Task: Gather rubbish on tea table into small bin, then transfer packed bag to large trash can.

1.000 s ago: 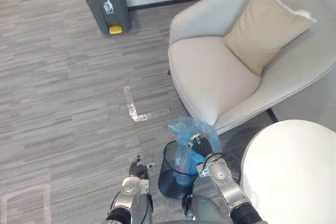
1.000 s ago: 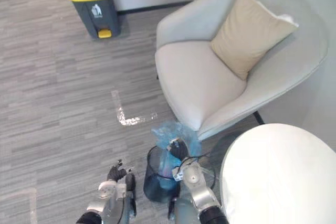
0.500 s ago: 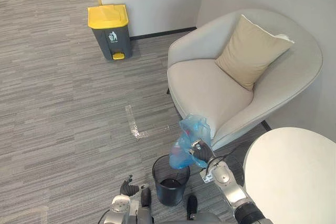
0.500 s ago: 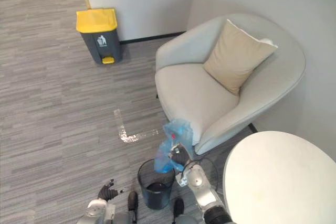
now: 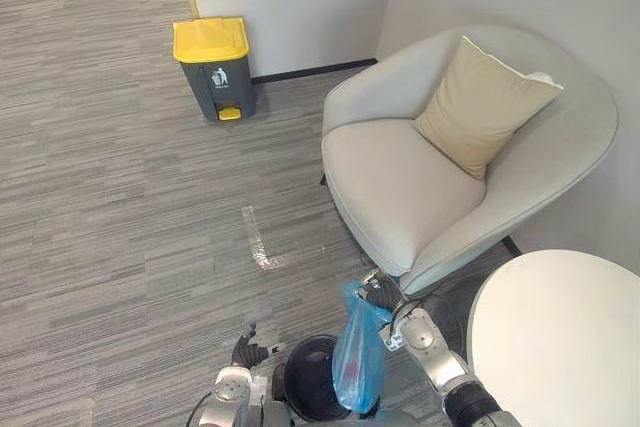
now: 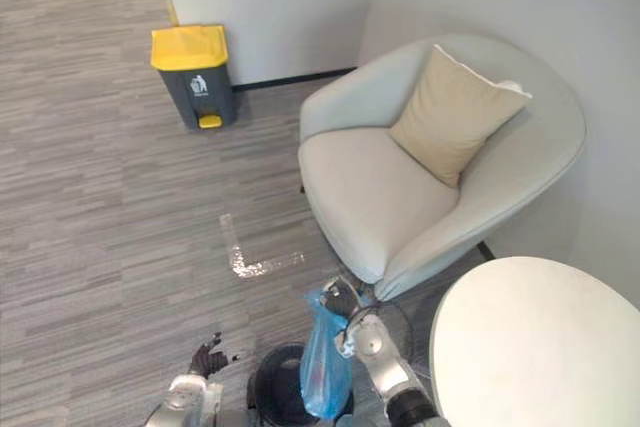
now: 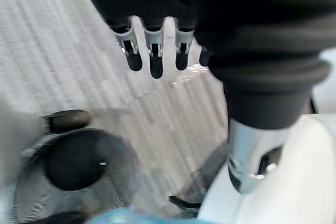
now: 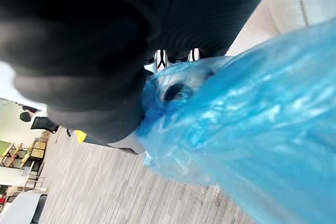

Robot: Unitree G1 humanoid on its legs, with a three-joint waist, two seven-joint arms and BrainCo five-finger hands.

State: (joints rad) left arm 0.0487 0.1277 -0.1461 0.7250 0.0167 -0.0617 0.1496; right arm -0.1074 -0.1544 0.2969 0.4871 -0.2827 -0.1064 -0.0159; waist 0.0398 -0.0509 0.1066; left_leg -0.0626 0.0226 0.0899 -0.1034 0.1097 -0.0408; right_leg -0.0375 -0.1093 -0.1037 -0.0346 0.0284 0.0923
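Blue plastic bag (image 5: 358, 365): we find it off the floor, hanging straight down from the right robot hand (image 5: 383, 294) with its neck bunched at the top. Something pinkish shows through the film low in the bag. In the head views its lower end overlaps the right rim of the small bin (image 5: 305, 392); we cannot tell whether the two touch.
Right robot hand: clenched round the gathered neck of the bag. In the right wrist view the blue film lies bunched right against the fingers (image 8: 173, 56).
Left robot hand (image 5: 250, 352): released, fingers relaxed and holding nothing. We see it low over the floor (image 5: 120, 197), just left of the small bin.
Small bin: dark mesh, upright on the floor between the two arms, near the front of the armchair (image 5: 400, 182) and beside the tabletop (image 5: 560, 337). Its inside looks dark in the left wrist view.
Large trash can (image 5: 213, 67): grey body, yellow lid down, yellow pedal. It stands by the wall, well apart from the bag.
Tabletop: white and round, at the robot's right.
Armchair: light grey, with a beige cushion (image 5: 485, 102) leaning against its back.
Floor: grey striped carpet, with an L-shaped tape mark (image 5: 258, 244) between the large trash can and the small bin.
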